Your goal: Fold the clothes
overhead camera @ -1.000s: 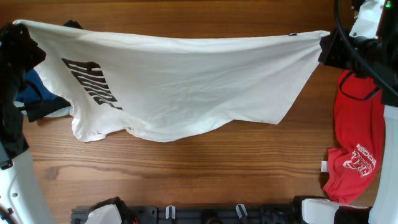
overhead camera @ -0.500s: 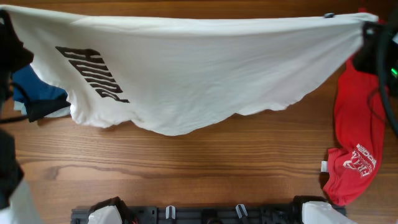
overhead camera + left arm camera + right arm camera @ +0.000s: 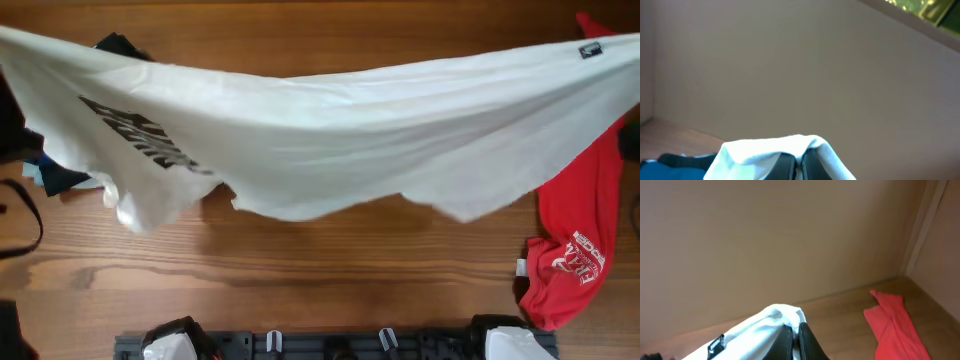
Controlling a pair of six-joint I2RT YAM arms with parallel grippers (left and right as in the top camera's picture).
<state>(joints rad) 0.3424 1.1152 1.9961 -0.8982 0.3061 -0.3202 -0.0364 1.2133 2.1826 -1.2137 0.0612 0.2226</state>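
The large white T-shirt [image 3: 330,140] with a black print [image 3: 140,140] and a small black tag [image 3: 592,50] hangs stretched in the air across the whole table, sagging in the middle. My left gripper [image 3: 799,162] is shut on its left corner [image 3: 775,147]. My right gripper [image 3: 796,337] is shut on its right corner [image 3: 775,317], near the tag [image 3: 716,345]. Only the right gripper is outside the overhead view. The red T-shirt [image 3: 575,250] with white lettering lies at the right; it also shows in the right wrist view [image 3: 895,325].
Blue and black garments [image 3: 55,175] lie at the left edge, partly hidden under the white shirt; the blue one shows in the left wrist view [image 3: 670,167]. Wooden table [image 3: 320,280]. Arm bases [image 3: 180,340] stand along the front edge.
Both arms have spread further apart, the right gripper out of the overhead view. The white shirt has risen and now spans the full width, its lower edge lifted and its print skewed.
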